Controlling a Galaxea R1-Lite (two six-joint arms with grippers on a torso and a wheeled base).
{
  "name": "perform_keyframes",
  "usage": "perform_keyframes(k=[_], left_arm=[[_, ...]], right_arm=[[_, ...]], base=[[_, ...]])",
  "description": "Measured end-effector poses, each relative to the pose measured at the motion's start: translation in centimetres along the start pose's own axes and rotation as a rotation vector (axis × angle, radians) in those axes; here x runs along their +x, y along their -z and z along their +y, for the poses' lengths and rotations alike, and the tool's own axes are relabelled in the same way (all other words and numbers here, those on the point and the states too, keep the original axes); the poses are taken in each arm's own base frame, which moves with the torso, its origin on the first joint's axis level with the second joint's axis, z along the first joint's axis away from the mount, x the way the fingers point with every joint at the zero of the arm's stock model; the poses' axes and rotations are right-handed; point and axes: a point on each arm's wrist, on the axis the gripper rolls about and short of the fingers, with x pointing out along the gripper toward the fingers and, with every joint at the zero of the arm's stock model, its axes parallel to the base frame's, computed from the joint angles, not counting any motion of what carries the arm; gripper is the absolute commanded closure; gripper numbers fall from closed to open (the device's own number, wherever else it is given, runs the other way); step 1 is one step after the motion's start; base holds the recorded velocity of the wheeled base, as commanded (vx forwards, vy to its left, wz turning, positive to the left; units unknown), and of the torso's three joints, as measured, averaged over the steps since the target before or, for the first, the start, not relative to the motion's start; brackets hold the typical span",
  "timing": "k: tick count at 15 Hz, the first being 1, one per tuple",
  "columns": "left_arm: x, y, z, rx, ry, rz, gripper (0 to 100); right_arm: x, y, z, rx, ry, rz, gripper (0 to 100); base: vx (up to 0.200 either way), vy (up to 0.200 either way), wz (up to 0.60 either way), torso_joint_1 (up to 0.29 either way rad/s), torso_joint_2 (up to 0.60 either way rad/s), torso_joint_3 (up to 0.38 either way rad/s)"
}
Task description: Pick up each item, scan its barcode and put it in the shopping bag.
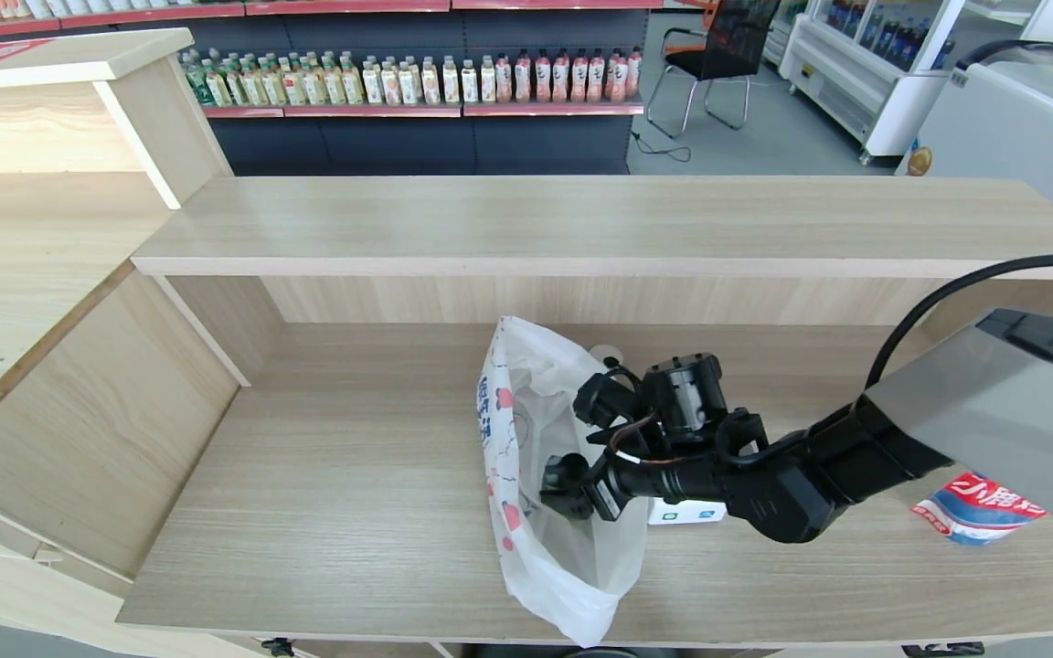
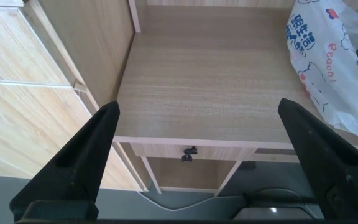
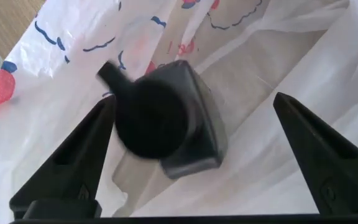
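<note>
Nearest the lens we record the right gripper (image 3: 193, 99), its two dark fingers (image 3: 73, 168) spread wide inside the shopping bag (image 3: 272, 68). Between them lies a dark item (image 3: 166, 121), rounded, with a short stub at one side. It is blurred, and we cannot name it further. It sits close to one finger and well apart from the other, so nothing is pinched. The white film of the bag lies beneath and around it.

Handling, in our judgement:
- The dark item looks rigid and compact. With the jaws off it, we take it to be delivered and in no need of a further hold.
- The bag is thin, limp film that stands on the wooden counter (image 1: 325, 475) with its mouth open toward the arm. It will give at any touch, and a finger could catch a fold on withdrawal.
- A white box (image 1: 686, 512) lies on the counter just beside the bag, partly under the right arm. It looks stiff and light and would best be taken across its narrow sides.
- A red, white and blue packet (image 1: 974, 507) lies well apart on the robot's right. It is probably soft, light, slick film, best held across its flat body rather than by a corner.

We judge the packet to be awaiting scanning.

The left gripper (image 2: 199, 104) hangs over the counter's front edge, well to the left of the bag, with its jaws wide apart and nothing between them
</note>
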Motion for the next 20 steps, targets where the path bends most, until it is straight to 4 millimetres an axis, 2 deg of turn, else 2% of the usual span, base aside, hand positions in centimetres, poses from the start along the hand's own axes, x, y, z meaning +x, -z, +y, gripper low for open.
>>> perform_keyframes(k=[2, 5, 8, 11, 12, 15, 18, 20], left_arm=[[0.0, 0.0, 0.0, 0.000, 0.000, 0.000, 0], [0.0, 0.0, 0.0, 0.000, 0.000, 0.000, 0], [0.0, 0.0, 0.0, 0.000, 0.000, 0.000, 0], [0.0, 0.0, 0.0, 0.000, 0.000, 0.000, 0], [0.0, 0.0, 0.0, 0.000, 0.000, 0.000, 0], [0.0, 0.0, 0.0, 0.000, 0.000, 0.000, 0], [0.0, 0.0, 0.0, 0.000, 0.000, 0.000, 0], [0.0, 0.0, 0.0, 0.000, 0.000, 0.000, 0]], right_arm=[[-0.8, -1.0, -0.2, 0.075, 0.013, -0.044, 0], [-3.5, -3.1, -1.5, 0.208, 0.055, -0.121, 0], [-8.0, -4.9, -3.0, 0.307, 0.129, -0.189, 0], [-14.0, -5.6, -4.3, 0.452, 0.319, -0.156, 0], [-16.1, -5.6, -4.6, 0.493, 0.378, -0.130, 0], [-22.0, -3.7, -4.4, 0.614, 0.532, -0.036, 0], [-26.0, -0.9, -3.4, 0.693, 0.649, 0.043, 0], [-27.7, -0.2, -2.8, 0.717, 0.687, 0.052, 0]], base=[[0.000, 0.000, 0.00, 0.000, 0.00, 0.000], [0.000, 0.000, 0.00, 0.000, 0.00, 0.000], [0.000, 0.000, 0.00, 0.000, 0.00, 0.000], [0.000, 0.000, 0.00, 0.000, 0.00, 0.000], [0.000, 0.000, 0.00, 0.000, 0.00, 0.000], [0.000, 0.000, 0.00, 0.000, 0.00, 0.000], [0.000, 0.000, 0.00, 0.000, 0.00, 0.000], [0.000, 0.000, 0.00, 0.000, 0.00, 0.000]])
